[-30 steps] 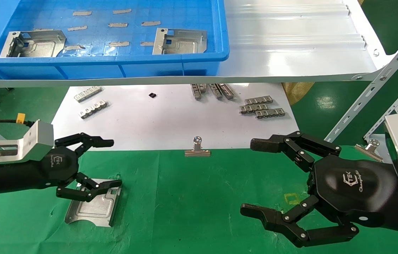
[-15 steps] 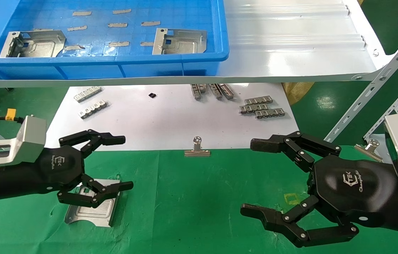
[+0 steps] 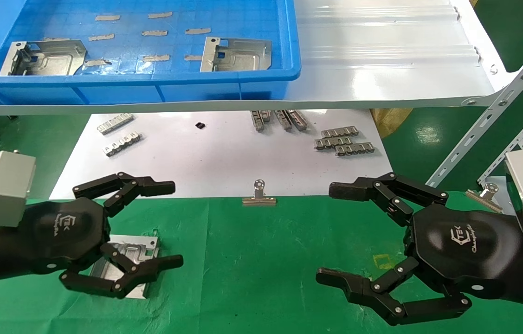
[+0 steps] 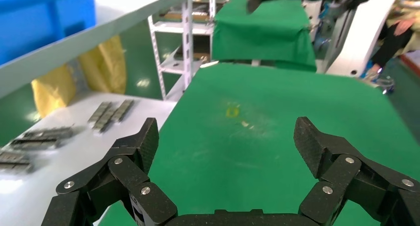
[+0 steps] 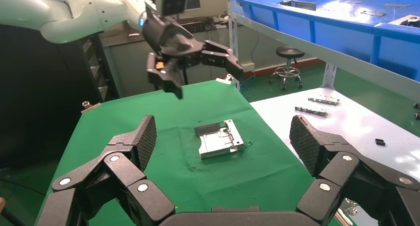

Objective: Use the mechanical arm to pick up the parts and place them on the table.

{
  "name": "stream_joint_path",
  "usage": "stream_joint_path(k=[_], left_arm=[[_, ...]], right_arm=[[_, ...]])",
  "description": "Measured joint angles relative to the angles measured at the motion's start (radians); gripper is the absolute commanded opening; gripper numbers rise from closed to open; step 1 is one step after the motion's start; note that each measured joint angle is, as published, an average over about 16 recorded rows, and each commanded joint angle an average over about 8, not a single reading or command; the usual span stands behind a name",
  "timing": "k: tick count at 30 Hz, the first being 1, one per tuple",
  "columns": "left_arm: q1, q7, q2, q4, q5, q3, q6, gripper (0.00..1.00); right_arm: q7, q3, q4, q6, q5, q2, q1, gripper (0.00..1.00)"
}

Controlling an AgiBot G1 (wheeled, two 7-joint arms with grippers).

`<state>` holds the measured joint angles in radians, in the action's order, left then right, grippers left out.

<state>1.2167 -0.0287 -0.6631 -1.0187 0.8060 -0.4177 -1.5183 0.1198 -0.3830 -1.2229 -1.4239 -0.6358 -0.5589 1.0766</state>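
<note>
Left gripper has lifted clear, jaws spread empty — stamped plate delivered on the bench; right gripper parked, jaws wide.

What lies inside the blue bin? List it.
The blue bin holds two silver plates, one at its left and one toward the right, among small tape-like strips. Its front wall hides the nearest floor.

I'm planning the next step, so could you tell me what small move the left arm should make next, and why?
Probably lift the left gripper clear and swing it toward the blue bin. It is open and raised above the part lying flat on the table, so that placement looks done, while two more parts wait in the bin.
</note>
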Motion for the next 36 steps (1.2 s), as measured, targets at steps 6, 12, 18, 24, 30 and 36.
stream_joint_path(k=[6,12,18,24,30,36], left_arm=[[-0.063,-0.07,0.023,-0.117,-0.033,0.061,0.01,1.0],[-0.116,-0.128,0.042,-0.217,-0.062,0.113,0.018,1.0],[-0.148,-0.161,0.054,-0.276,-0.08,0.144,0.023,1.0],[-0.157,-0.168,0.057,-0.292,-0.085,0.152,0.025,1.0],[-0.152,-0.164,0.056,-0.281,-0.082,0.147,0.025,1.0],[-0.147,-0.161,0.054,-0.274,-0.079,0.143,0.024,1.0]], right_arm=[[0.0,0.0,0.0,0.0,0.0,0.0,0.0,1.0],[0.0,0.0,0.0,0.0,0.0,0.0,0.0,1.0],[0.0,0.0,0.0,0.0,0.0,0.0,0.0,1.0],[0.0,0.0,0.0,0.0,0.0,0.0,0.0,1.0],[0.0,0.0,0.0,0.0,0.0,0.0,0.0,1.0],[0.0,0.0,0.0,0.0,0.0,0.0,0.0,1.0]])
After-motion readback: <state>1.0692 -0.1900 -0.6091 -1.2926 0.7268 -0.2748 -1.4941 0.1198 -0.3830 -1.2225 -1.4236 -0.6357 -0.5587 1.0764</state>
